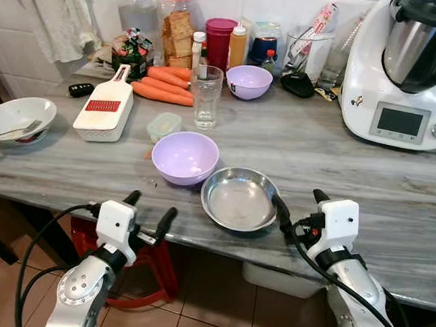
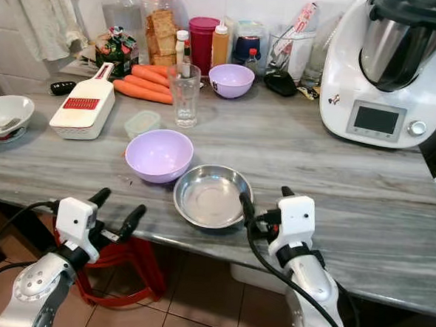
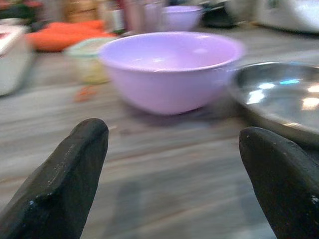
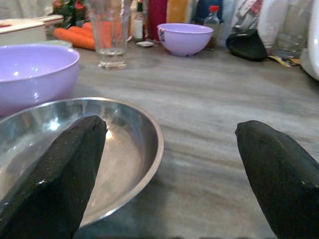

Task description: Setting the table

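Two grippers spread wide at the counter's front edge, neither holding a thing.
Right gripper [image 1: 298,205] has one finger at the steel bowl [image 1: 239,200]'s rim; left gripper [image 1: 149,210] hangs just off the edge, facing the lavender bowl [image 1: 184,157], which touches the steel one on the grey counter [image 1: 365,180].

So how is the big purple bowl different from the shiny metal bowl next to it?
The big purple bowl is glossy lilac, while the metal bowl is silver and mirrors the light. The purple bowl is deeper with tall sides; the metal bowl is shallow and flatter. The right gripper has a finger at the metal bowl's rim, while the left gripper stops short of the purple bowl. Both are round, upright and empty.
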`<state>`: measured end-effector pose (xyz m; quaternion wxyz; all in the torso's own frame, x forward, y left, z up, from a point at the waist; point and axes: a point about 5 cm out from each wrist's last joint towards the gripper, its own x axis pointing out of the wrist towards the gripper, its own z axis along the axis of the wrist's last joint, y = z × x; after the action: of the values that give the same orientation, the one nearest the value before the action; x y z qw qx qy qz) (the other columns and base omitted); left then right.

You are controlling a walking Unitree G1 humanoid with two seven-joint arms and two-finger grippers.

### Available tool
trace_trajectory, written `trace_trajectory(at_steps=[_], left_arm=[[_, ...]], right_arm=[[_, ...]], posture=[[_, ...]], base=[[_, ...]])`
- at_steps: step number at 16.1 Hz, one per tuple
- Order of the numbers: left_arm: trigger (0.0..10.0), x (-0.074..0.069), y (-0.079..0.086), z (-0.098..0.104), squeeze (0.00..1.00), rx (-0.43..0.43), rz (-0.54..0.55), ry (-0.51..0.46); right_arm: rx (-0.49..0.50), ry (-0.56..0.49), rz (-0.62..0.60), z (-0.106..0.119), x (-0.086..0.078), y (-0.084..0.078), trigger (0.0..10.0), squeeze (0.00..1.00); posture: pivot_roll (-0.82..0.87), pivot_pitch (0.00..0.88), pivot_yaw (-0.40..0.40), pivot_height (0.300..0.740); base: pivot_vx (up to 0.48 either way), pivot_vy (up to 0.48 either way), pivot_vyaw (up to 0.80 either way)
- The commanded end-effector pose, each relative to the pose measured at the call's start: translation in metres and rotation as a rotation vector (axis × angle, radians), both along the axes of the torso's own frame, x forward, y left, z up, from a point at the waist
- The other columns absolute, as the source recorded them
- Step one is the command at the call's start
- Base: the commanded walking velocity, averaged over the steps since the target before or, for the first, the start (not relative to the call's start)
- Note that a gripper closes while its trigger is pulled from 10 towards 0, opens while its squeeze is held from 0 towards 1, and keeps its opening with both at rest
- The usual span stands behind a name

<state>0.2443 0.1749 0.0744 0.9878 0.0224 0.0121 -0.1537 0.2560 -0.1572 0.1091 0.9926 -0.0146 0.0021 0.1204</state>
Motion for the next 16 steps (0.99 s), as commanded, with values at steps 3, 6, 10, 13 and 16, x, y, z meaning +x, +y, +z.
trace_trajectory(at_steps=[3,6,10,13,16], left_arm=[[10.0,-0.002,0.015,-0.010,0.00,0.030,0.164,0.045],[10.0,-0.003,0.013,-0.010,0.00,0.073,0.198,0.035],[10.0,-0.001,0.016,-0.008,0.00,0.092,0.233,0.033],[10.0,0.003,0.014,-0.005,0.00,0.094,0.239,0.028],[10.0,0.006,0.016,-0.001,0.00,0.104,0.248,0.017]], right_arm=[[0.030,0.046,-0.043,-0.011,-0.006,0.000,10.0,0.00],[0.035,0.027,-0.075,-0.010,-0.009,-0.003,10.0,0.00],[0.029,0.010,-0.105,-0.008,-0.011,-0.006,10.0,0.00],[0.025,-0.012,-0.127,-0.003,-0.010,-0.009,10.0,0.00],[0.044,-0.014,-0.157,-0.001,-0.011,-0.012,10.0,0.00]], posture=[[0.00,0.000,0.010,0.740],[0.01,0.000,0.010,0.740],[0.00,0.000,0.013,0.740],[0.00,0.000,0.014,0.740],[-0.01,0.000,0.014,0.740]], base=[[0.000,0.000,-0.72],[0.000,0.000,-0.53],[0.000,0.000,0.00],[0.000,0.000,0.00],[-0.257,0.000,0.00]])
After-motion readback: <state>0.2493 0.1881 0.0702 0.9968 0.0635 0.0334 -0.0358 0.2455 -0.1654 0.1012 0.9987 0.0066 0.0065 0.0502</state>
